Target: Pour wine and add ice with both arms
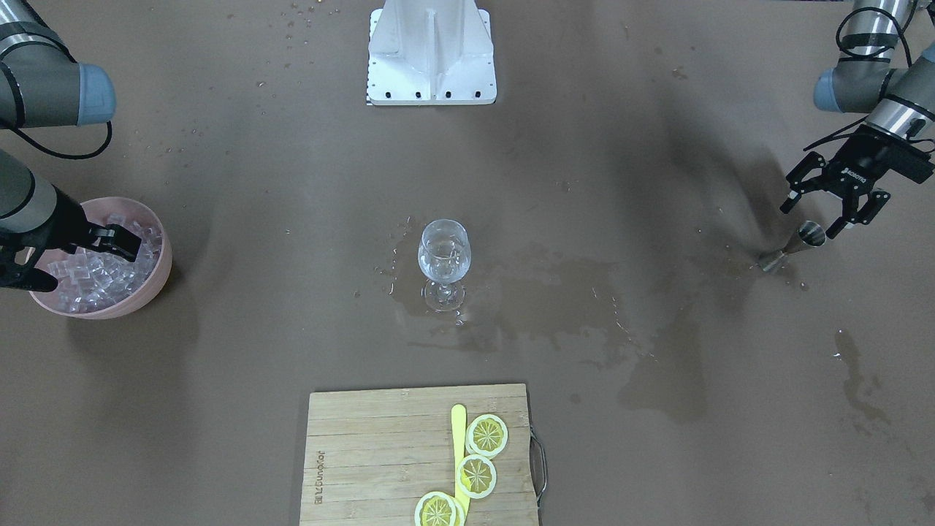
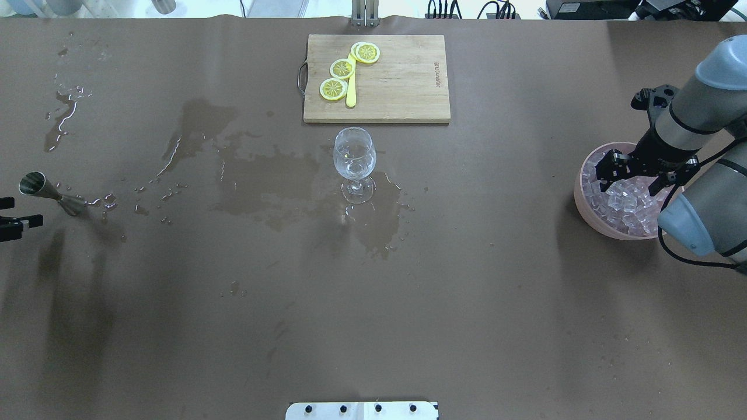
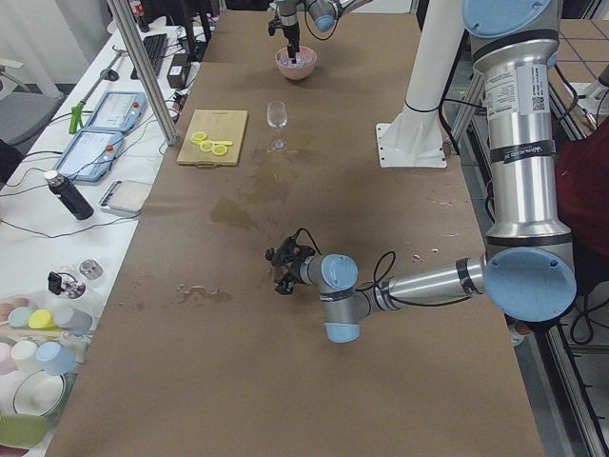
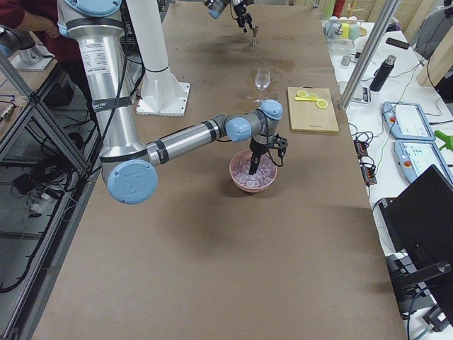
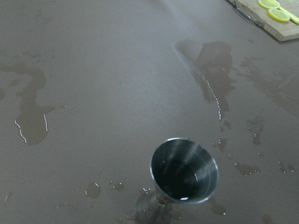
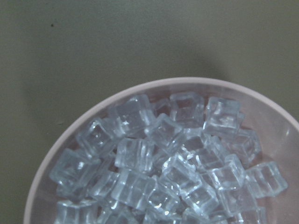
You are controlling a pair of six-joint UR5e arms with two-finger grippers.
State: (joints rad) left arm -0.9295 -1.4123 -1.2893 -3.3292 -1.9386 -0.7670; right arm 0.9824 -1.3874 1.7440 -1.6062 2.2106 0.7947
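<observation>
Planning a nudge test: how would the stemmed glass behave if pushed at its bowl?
The stemmed glass probably tips easily: wide bowl over a thin stem and small foot. It stands in a puddle, so it might slide first. Thin clear walls look fragile.

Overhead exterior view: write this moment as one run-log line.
left end effector open beside jigger | right end effector open over ice in pink bowl | glass upright mid-table
</observation>
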